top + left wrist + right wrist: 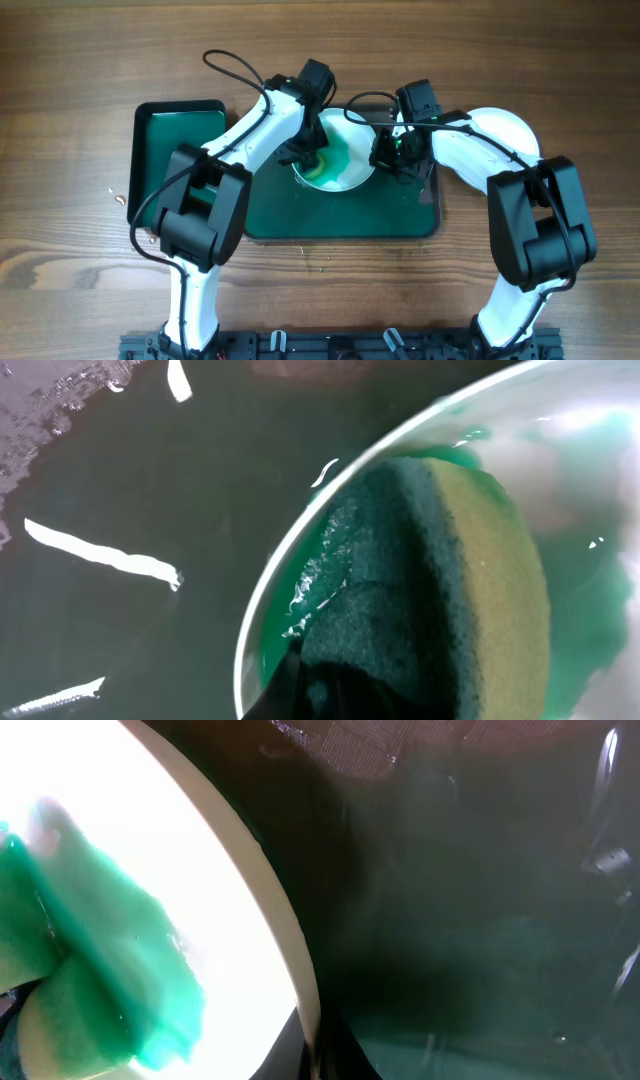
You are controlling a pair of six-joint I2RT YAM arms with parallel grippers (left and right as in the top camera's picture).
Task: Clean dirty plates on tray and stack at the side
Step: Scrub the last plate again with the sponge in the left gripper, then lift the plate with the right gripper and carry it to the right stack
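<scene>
One white plate [352, 168] with a teal-green smear lies at the back of the dark green tray [340, 215]. My left gripper [306, 152] is shut on a yellow and dark green sponge [470, 590] and presses it onto the plate's wet left part. My right gripper [390, 150] is shut on the plate's right rim. In the right wrist view the rim [285, 930] runs between the jaws [320, 1050]. The teal smear [110, 960] covers the plate's left part. Another white plate shows at the right, behind my right arm.
A smaller bright-green tray [165, 140] with a black rim stands to the left of the big tray. The tray's dark wet floor shows in the left wrist view [150, 480] and the right wrist view [480, 920]. Wooden table lies all around.
</scene>
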